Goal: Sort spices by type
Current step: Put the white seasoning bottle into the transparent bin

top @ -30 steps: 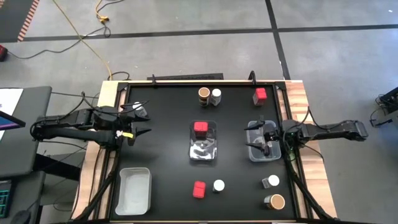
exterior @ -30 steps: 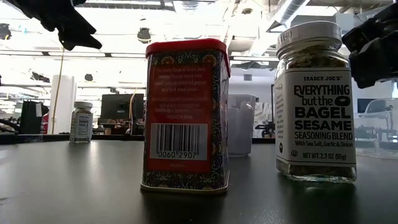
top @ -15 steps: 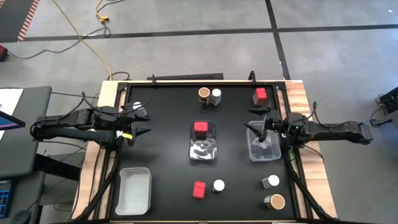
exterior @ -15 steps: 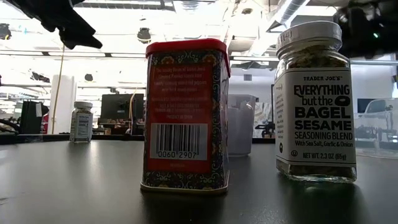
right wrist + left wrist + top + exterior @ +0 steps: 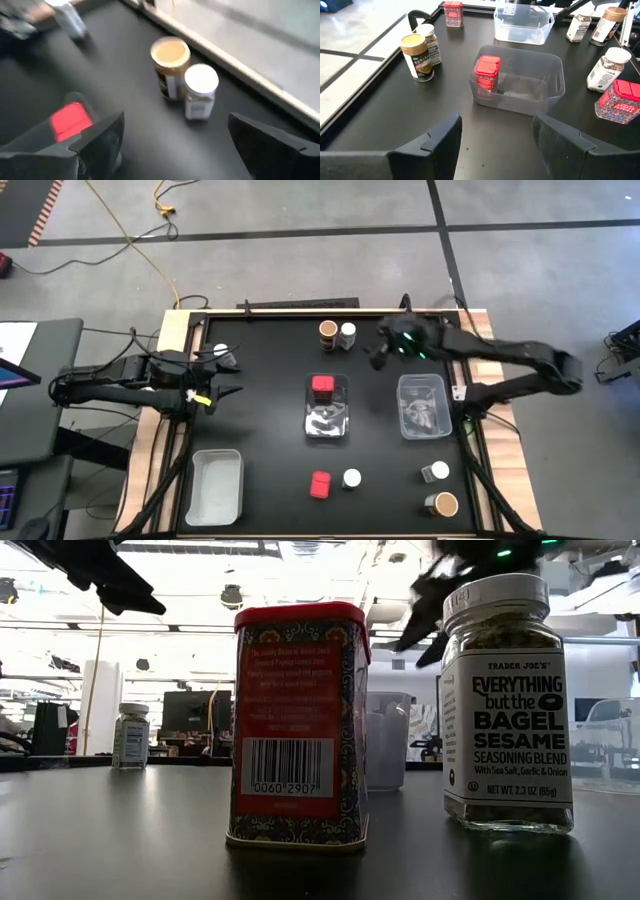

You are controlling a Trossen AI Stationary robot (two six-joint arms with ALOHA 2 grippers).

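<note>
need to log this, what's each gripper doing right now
left gripper: open, holding nothing, at the table's left edge.
right gripper: open, holding nothing, above the table's far side near the brown-lidded jar and the white-lidded jar.

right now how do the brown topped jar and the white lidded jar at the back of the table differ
The brown-topped jar has a wide tan lid and a dark body; the white-lidded jar has a white lid and a pale label. The brown-topped jar looks taller and wider, the white-lidded jar slimmer. They share an upright pose, round lids, and stand side by side on the black table, outside any bin.
</note>
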